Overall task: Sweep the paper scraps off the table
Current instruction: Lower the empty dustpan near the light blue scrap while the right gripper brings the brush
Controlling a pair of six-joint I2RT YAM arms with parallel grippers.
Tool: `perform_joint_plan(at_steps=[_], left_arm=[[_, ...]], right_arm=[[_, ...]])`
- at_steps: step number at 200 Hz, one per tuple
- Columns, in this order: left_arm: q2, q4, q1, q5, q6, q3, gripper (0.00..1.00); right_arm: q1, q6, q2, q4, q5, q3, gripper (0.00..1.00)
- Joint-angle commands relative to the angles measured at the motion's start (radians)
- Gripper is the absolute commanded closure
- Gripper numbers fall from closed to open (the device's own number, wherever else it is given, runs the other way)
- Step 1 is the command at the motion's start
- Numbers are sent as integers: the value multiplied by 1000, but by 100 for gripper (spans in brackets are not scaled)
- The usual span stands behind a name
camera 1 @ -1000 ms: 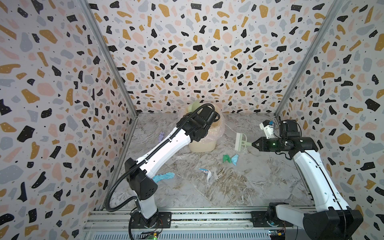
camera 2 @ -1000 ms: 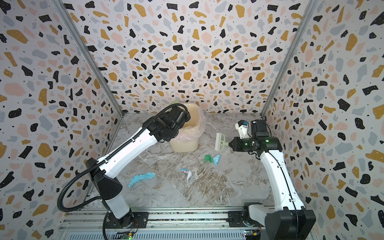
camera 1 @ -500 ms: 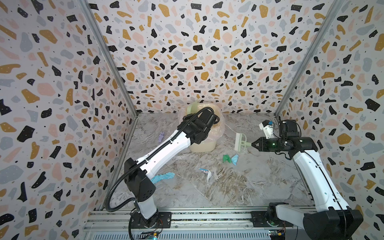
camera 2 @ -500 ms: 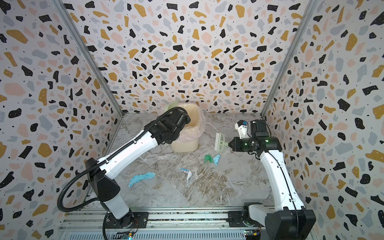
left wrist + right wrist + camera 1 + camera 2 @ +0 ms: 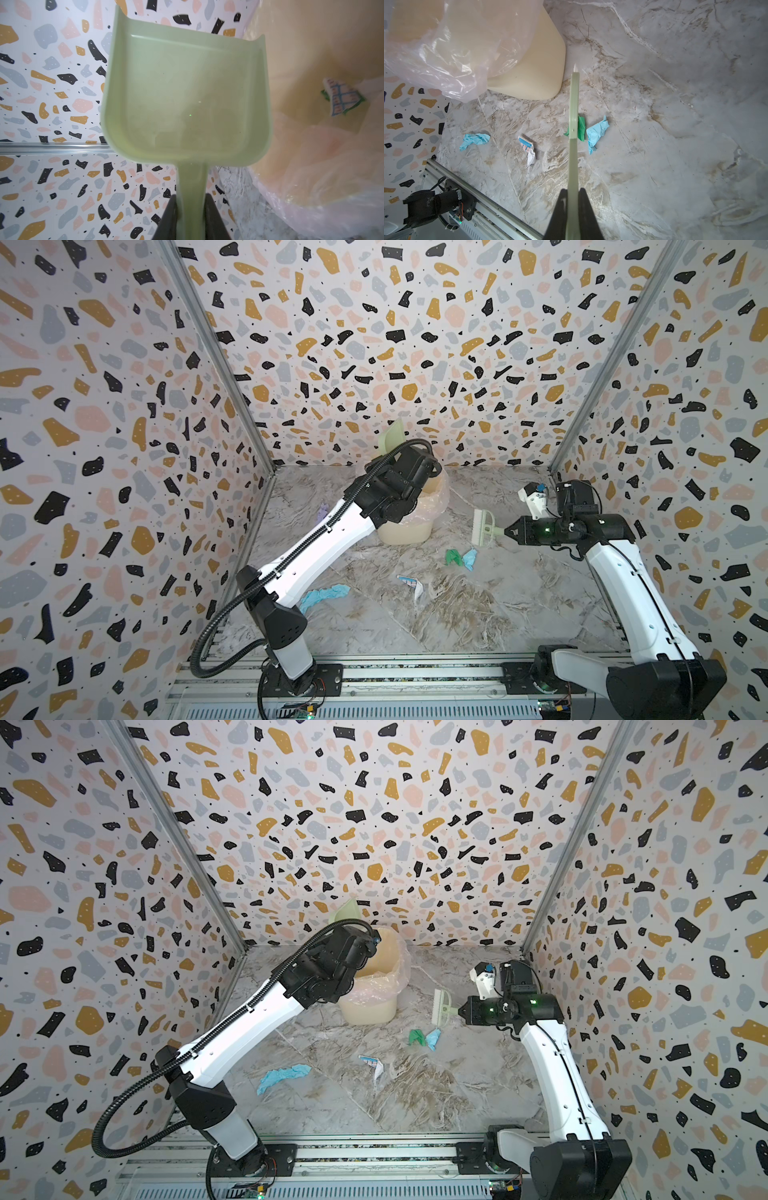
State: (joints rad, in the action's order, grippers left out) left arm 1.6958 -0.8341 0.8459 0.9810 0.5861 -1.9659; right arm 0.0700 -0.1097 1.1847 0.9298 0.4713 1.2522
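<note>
My left gripper (image 5: 191, 205) is shut on the handle of a pale green dustpan (image 5: 187, 93). The pan is bare inside and is held up beside the bin's mouth; its tip (image 5: 392, 439) shows behind the wrist. My right gripper (image 5: 573, 199) is shut on the handle of a pale green brush (image 5: 482, 526), held well above the table (image 5: 519, 614). Paper scraps lie on the table: a green one (image 5: 453, 556) beside a light blue one (image 5: 470, 558), a white printed one (image 5: 411, 584), a larger light blue one (image 5: 323, 596) and a lavender one (image 5: 322, 510).
A cream bin (image 5: 407, 531) with a pink translucent liner (image 5: 446, 52) stands at the back middle, and a printed scrap (image 5: 340, 97) lies inside it. Speckled walls close three sides. A metal rail (image 5: 415, 672) runs along the front edge.
The left wrist has shifted slightly over the bin, and the dustpan's tip shows a little higher. The right arm and the scraps on the table have not moved.
</note>
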Motion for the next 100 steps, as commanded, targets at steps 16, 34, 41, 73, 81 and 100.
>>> perform_joint_plan(at_steps=[16,34,41,73,81,100], left_arm=[[-75,-74,89,-164,-316,22,100],[-141,-34,131,-265,-442,134,100],[-168,-19,147,-304,-486,181,100],[-270,50,198,-482,-668,390,100],[-295,82,211,-522,-714,449,100],[-339,157,239,-603,-797,590,100]], right_arm=[[58,61,-14,108,-163,68,100],[101,63,-13,125,-240,90,100],[118,66,-11,129,-263,97,100],[197,94,19,142,-392,127,100],[223,111,29,140,-438,130,100],[295,159,56,129,-554,119,100]])
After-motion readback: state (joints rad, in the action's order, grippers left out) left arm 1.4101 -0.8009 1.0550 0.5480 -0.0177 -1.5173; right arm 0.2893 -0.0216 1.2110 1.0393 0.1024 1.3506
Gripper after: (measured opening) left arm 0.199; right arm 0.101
